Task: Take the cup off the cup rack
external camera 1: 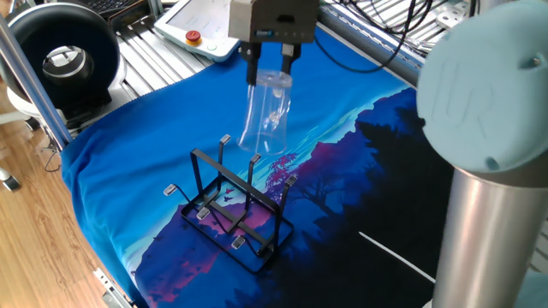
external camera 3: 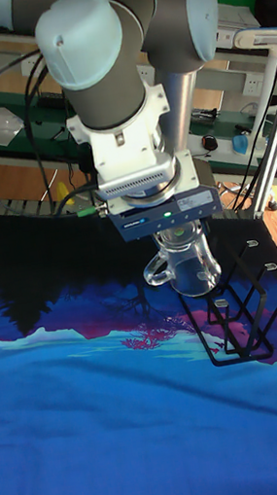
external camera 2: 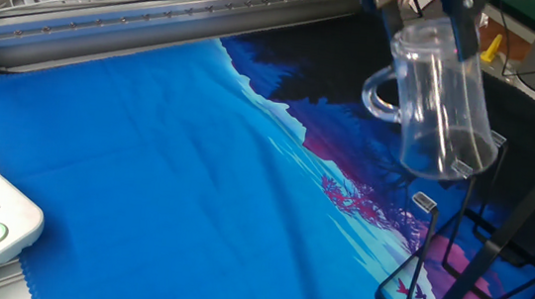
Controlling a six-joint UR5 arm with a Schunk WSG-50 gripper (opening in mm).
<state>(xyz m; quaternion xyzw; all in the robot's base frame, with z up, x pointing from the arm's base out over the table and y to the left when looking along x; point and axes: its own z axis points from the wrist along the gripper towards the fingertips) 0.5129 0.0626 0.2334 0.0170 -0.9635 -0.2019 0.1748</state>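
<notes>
The jaws of the gripper (external camera 1: 274, 62) pinch the thick base of the inverted cup (external camera 1: 266, 114), which hangs tilted below them, above the cup rack (external camera 1: 237, 207).

We see a table (external camera 1: 145, 68) draped in a blue-and-black printed cloth (external camera 1: 128, 171). The black wire cup rack (external camera 1: 235, 214) stands directly on it.
</notes>
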